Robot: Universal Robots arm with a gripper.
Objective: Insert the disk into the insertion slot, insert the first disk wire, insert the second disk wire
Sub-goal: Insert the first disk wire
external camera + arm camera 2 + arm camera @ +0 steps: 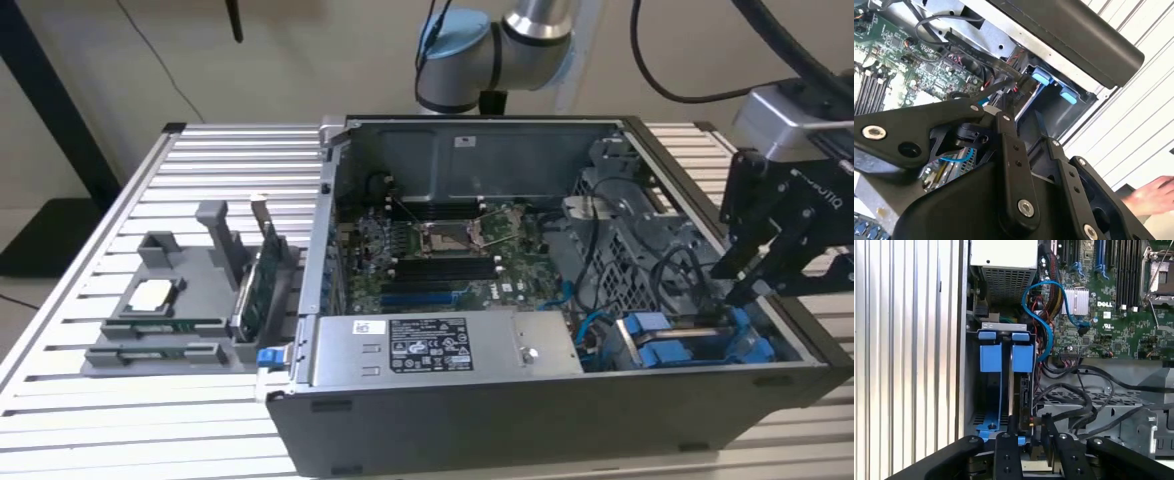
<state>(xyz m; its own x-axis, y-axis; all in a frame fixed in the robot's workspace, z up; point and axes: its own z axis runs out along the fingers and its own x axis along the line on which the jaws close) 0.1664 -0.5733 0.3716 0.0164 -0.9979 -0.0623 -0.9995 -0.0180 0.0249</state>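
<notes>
The disk (pixel 1025 390) stands edge-on inside the insertion slot (pixel 972 390), the grey metal bay in the case corner. Its blue carrier tabs (pixel 1022 356) face the power supply. In the exterior view the same blue fittings (pixel 681 338) lie at the case's front right. My gripper (pixel 743 292) hovers part open above that bay's end (pixel 1028 427). In the second wrist view a black wire with its connector (pixel 1021 82) hangs by the blue tabs (pixel 1040 77), just beyond the gripper. A blue wire (pixel 1046 330) loops from the motherboard toward the bay.
The grey power-supply box (pixel 427 345) fills the case's front. The motherboard (pixel 441 250) lies behind it, and black cables (pixel 1074 390) cross beside the bay. A grey fixture with parts (pixel 174 310) sits on the slatted table at the exterior view's left. A hand (pixel 1154 195) rests outside the case.
</notes>
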